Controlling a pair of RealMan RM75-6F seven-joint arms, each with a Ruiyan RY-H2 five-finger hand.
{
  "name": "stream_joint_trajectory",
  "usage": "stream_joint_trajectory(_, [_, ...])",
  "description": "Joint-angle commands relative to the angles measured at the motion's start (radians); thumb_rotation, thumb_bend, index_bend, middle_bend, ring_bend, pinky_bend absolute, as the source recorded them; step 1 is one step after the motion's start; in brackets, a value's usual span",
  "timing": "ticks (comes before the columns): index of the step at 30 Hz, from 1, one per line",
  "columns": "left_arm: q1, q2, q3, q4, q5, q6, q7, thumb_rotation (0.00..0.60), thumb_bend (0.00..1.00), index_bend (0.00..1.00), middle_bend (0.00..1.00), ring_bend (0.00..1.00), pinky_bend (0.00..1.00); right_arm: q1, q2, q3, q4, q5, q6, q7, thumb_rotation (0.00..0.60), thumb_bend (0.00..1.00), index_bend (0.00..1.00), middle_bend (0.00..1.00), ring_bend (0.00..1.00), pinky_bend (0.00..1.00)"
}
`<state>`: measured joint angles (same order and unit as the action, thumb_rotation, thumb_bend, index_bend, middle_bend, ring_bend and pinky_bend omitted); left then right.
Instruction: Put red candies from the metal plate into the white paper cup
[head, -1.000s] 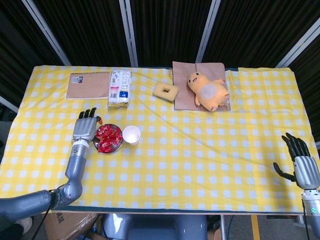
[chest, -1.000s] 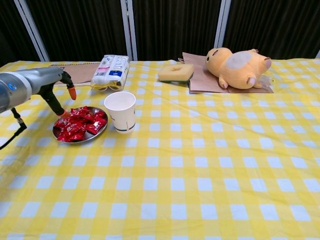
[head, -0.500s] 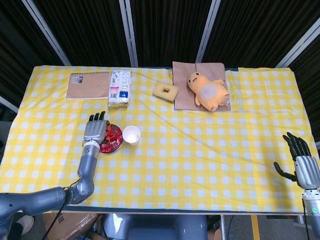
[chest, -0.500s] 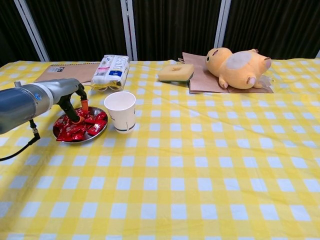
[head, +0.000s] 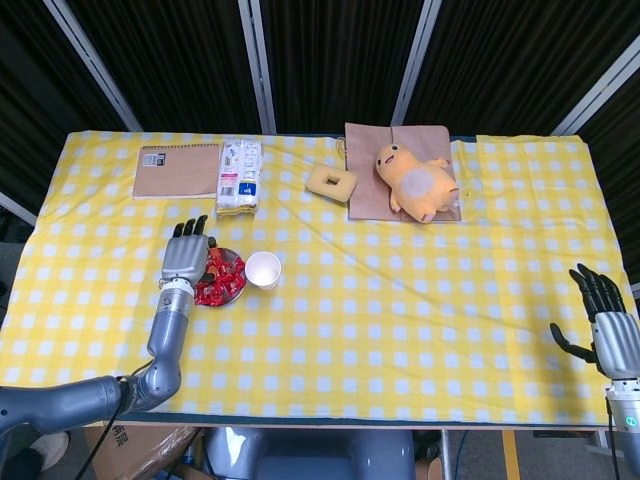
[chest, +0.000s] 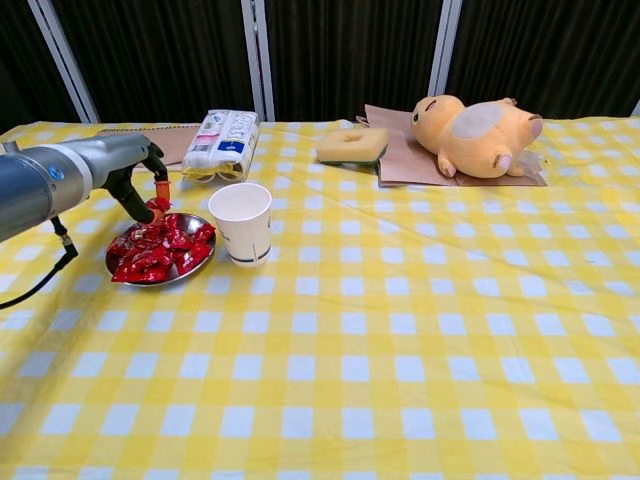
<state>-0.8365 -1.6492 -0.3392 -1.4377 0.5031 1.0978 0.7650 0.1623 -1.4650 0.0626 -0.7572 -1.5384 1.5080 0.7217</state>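
One yellow-checked tablecloth (head: 400, 300) over table; dark curtains (head: 330, 50) behind.

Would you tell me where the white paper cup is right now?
In both views the white paper cup stands left of centre, just right of the metal plate.

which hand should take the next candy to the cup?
Left. The left robot hand is already over the metal plate, right beside the paper cup. The right robot hand hovers at the right-hand table edge.
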Motion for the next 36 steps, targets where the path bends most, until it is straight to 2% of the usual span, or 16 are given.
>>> stream_joint_trajectory(1, [-0.005, 0.046, -0.026, -0.082, 0.032, 0.026, -0.015, 0.6, 0.44, 0.53, 0.0, 0.0, 0.02, 0.0, -0.001, 0.0, 0.001, 0.0, -0.001, -0.001, 0.6, 0.41, 0.0, 0.01, 0.0, 0.0])
stream_joint_trajectory(7, [-0.035, 0.075, -0.05, -0.174, 0.043, 0.041, -0.008, 0.6, 0.42, 0.53, 0.0, 0.0, 0.02, 0.001, -0.001, 0.002, 0.003, 0.002, -0.002, -0.001, 0.6, 0.41, 0.0, 0.01, 0.0, 0.0])
stream_joint_trajectory(11, [-0.063, 0.063, -0.053, -0.194, 0.036, 0.048, 0.004, 0.6, 0.42, 0.53, 0.0, 0.0, 0.02, 0.0, -0.001, 0.003, 0.004, 0.003, -0.004, 0.002, 0.6, 0.41, 0.0, 0.01, 0.0, 0.0])
stream_joint_trajectory(21, [-0.126, -0.004, -0.03, -0.166, -0.001, 0.05, 0.044, 0.6, 0.39, 0.52, 0.0, 0.0, 0.02, 0.0, -0.001, 0.003, 0.004, 0.001, 0.002, 0.006, 0.6, 0.41, 0.0, 0.01, 0.0, 0.0])
stream_joint_trajectory(26, [-0.142, -0.031, -0.011, -0.142, -0.023, 0.05, 0.055, 0.6, 0.33, 0.45, 0.0, 0.0, 0.02, 0.0, 0.0, 0.004, 0.004, 0.0, 0.005, 0.011, 0.6, 0.41, 0.0, 0.01, 0.0, 0.0])
stream_joint_trajectory(32, [-0.141, -0.029, -0.001, -0.14, -0.027, 0.064, 0.049, 0.6, 0.31, 0.43, 0.0, 0.0, 0.02, -0.001, 0.0, 0.003, 0.005, 0.0, 0.005, 0.011, 0.6, 0.41, 0.0, 0.01, 0.0, 0.0])
stream_joint_trajectory(36, [-0.123, 0.003, 0.005, -0.166, -0.017, 0.082, 0.035, 0.6, 0.31, 0.43, 0.0, 0.0, 0.02, -0.002, 0.0, 0.003, 0.005, 0.001, 0.005, 0.008, 0.6, 0.41, 0.0, 0.01, 0.0, 0.0])
